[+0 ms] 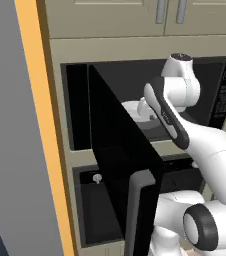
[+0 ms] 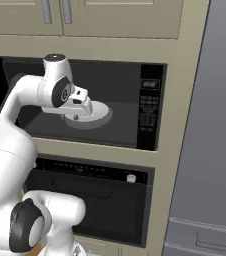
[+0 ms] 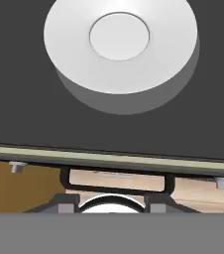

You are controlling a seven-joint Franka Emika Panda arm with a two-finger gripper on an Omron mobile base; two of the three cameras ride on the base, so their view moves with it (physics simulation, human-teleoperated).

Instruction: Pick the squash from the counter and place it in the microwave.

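Beige kitchen cabinetry frames the open black microwave (image 2: 152,107); my gripper (image 2: 77,116), grip state unclear to me, hovers over its round white plate (image 3: 120,47).

Glossy white arm (image 1: 205,145) of rounded, bulbous links, with dark grey bands and round dark caps at its joints.

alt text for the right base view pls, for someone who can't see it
The white arm reaches into the open microwave, its gripper over the white plate. The keypad panel is on the right, a black oven below.
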